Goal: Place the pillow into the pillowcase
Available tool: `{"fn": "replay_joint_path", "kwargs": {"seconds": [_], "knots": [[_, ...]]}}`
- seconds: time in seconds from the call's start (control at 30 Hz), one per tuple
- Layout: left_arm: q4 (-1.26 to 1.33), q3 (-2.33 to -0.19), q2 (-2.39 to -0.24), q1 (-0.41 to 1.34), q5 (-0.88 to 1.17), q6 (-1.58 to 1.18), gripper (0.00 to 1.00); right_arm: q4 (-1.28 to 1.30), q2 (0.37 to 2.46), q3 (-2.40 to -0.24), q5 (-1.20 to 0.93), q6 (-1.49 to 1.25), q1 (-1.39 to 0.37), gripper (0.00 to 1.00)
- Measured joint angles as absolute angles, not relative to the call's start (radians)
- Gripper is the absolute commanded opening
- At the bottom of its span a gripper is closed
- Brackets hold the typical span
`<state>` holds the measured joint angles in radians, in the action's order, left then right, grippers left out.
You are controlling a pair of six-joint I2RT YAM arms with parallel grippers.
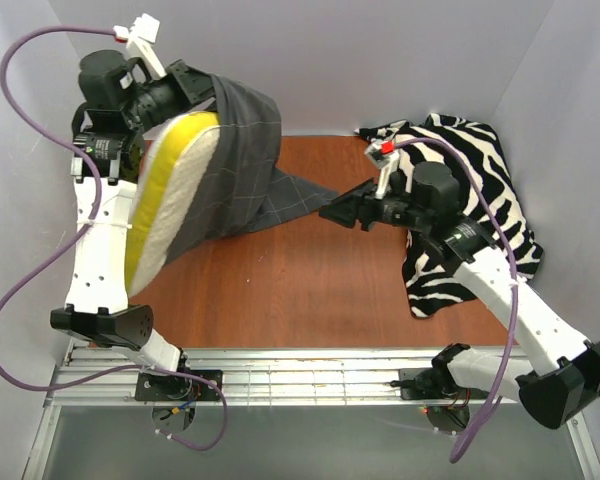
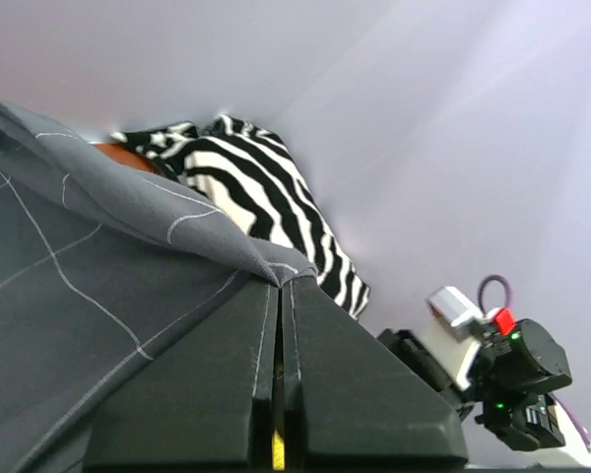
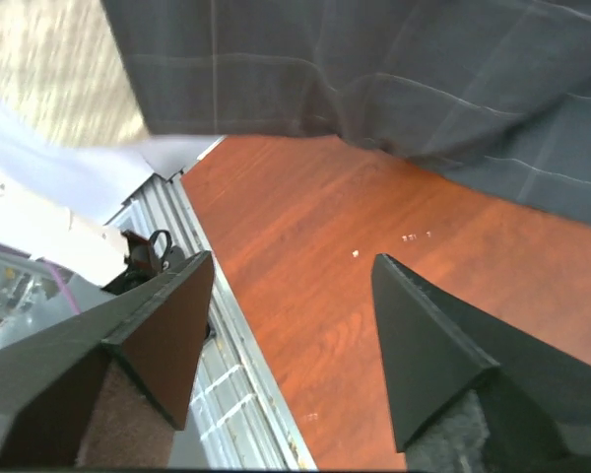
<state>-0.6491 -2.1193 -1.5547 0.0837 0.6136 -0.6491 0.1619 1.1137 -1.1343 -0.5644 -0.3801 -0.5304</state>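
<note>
— Grey cloth with thin light lines, where is it?
— The pillowcase (image 1: 248, 150) hangs from the left gripper (image 1: 202, 88), high at the back left. The fingers are pressed together on its edge. One corner trails down onto the table (image 1: 310, 290).
— And the pillow (image 1: 180, 205)?
— It stands tilted against the left arm, and its yellow edge shows. Its upper end is under the pillowcase, but how deep it goes I cannot tell. Whether its lower end rests on the table I also cannot tell.
— What about the right gripper (image 3: 291, 266)?
— Its fingers stand apart with nothing between them, only bare wood below. It is just beside the trailing corner.
— What else is around?
— A zebra-striped fabric (image 1: 480, 165) lies crumpled at the back right, partly covered by the right arm. A purple cable (image 1: 10, 290) loops beside the left arm.
</note>
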Motion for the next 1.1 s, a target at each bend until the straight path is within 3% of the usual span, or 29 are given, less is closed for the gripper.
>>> {"fn": "replay_joint_path", "kwargs": {"seconds": [0.3, 0.53, 0.9, 0.93, 1.1], "knots": [[-0.595, -2.135, -1.609, 0.202, 0.518, -0.656, 0.0, 0.066, 1.449, -1.401, -0.256, -0.37, -0.867, 0.63], [-0.578, -2.123, -1.611, 0.245, 0.492, -0.647, 0.0, 0.046, 1.615, -1.617, -0.163, -0.385, -0.892, 0.68], [-0.555, -2.081, -1.605, 0.262, 0.476, -0.637, 0.0, 0.083, 1.626, -1.668, -0.125, -0.389, -0.904, 0.68], [-0.551, -2.08, -1.604, 0.263, 0.477, -0.637, 0.0, 0.097, 1.634, -1.687, -0.103, -0.382, -0.907, 0.66], [-0.541, -2.067, -1.598, 0.27, 0.47, -0.634, 0.0, 0.125, 1.698, -1.731, -0.01, -0.329, -0.909, 0.02]]}}
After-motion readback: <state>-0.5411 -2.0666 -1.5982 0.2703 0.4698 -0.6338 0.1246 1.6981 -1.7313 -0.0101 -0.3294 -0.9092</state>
